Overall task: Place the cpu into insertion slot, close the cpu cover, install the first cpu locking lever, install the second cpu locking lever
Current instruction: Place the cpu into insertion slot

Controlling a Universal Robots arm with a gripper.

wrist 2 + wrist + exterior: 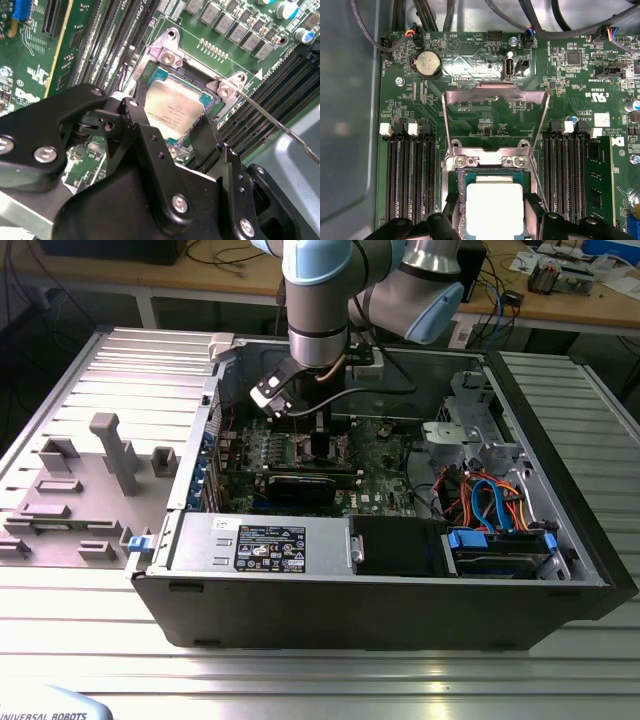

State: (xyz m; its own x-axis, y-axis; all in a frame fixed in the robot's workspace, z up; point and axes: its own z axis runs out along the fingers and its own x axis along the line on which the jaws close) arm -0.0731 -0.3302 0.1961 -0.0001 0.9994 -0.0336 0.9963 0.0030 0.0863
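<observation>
Two black jaws clamp the square, silvery cpu (494,210) in the insertion slot (487,156) — sheet-metal cpu cover (495,95) hinged open.

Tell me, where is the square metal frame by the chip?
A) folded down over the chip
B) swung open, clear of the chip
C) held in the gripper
B: in the first wrist view the cpu cover stands swung open and the cpu lies bare.

cpu (494,207): square chip with a pale silvery top, lying flat, seated in the slot.
slot (452,182): square metal-rimmed socket, about 10 o'clock from the middle of the case (330,610) in the exterior view.
cover (495,95): silvery windowed frame, swung up, open.
</observation>
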